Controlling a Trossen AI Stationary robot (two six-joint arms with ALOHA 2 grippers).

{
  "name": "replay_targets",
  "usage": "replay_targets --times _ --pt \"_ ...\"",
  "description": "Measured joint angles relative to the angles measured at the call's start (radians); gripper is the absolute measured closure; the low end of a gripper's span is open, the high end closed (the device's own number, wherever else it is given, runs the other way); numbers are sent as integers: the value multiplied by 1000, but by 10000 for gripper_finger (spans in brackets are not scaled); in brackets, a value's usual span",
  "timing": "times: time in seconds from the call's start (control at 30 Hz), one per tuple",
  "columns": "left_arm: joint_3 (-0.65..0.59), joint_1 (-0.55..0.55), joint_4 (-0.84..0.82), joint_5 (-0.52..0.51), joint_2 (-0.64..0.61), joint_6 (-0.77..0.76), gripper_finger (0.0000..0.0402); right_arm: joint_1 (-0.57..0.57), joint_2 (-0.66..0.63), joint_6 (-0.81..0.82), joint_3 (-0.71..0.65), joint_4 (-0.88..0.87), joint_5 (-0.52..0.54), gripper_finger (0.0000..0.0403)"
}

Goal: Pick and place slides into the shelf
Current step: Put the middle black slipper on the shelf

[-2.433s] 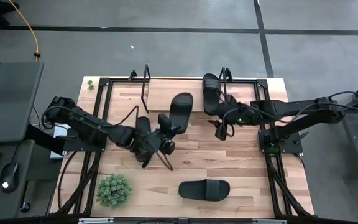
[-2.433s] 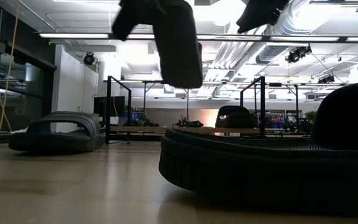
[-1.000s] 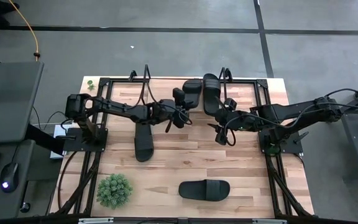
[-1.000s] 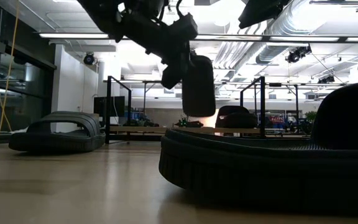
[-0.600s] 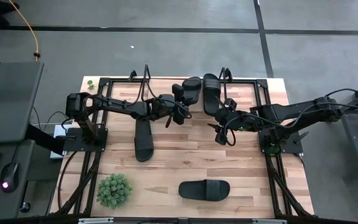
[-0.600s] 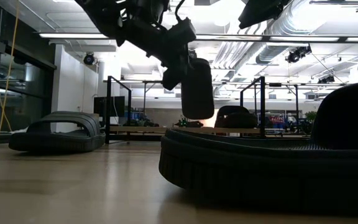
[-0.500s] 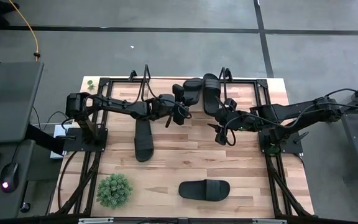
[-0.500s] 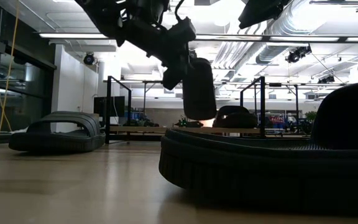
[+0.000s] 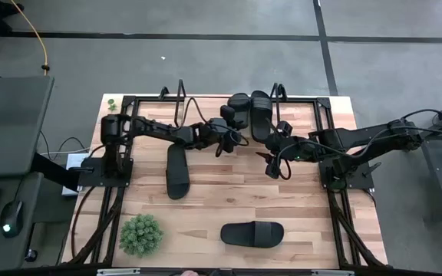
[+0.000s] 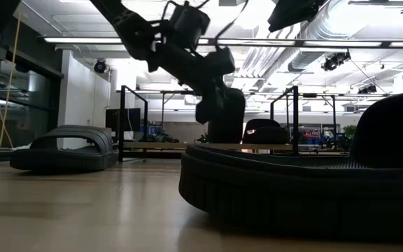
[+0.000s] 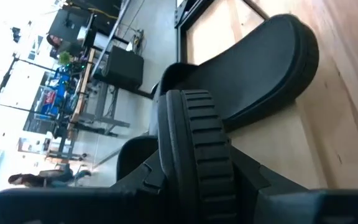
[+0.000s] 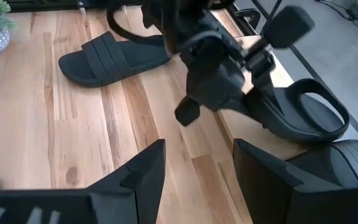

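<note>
Wooden tabletop [image 9: 229, 195] under bright workshop lights, and two slides wait on it: one lying lengthwise left of centre [image 9: 176, 172], one crosswise near the front edge [image 9: 252, 233], with a small potted plant [image 9: 141, 234] at the front-left corner. Up at the back, the shelf [image 9: 206, 111] already carries one slide [image 9: 260, 115] on its light board. The left gripper [image 9: 229, 127] reaches over that board with its fingers pinched narrow on the heel end of another slide [image 9: 239, 110], which hangs just beside the one already parked; the low view shows it [image 10: 227, 115] dangling toe-down right over the shelf. The right gripper [image 12: 194, 171] waits near the shelf's right end, fingers part open and holding nothing. Risk now, as I read it: the carried slide sits very close to its neighbour, so lowering off-line could shove that one across the board. Letting go while the slide hangs steeply could tip it off the shelf edge.
</note>
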Motion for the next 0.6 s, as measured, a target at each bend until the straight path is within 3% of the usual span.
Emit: replay_targets --times 0.3,0.6 --pt "102 -10 -111 16 84 -34 314 0 0 0 0 -1 -1 224" --pt "108 -14 -147 2 85 -35 314 0 0 0 0 -3 0 224"
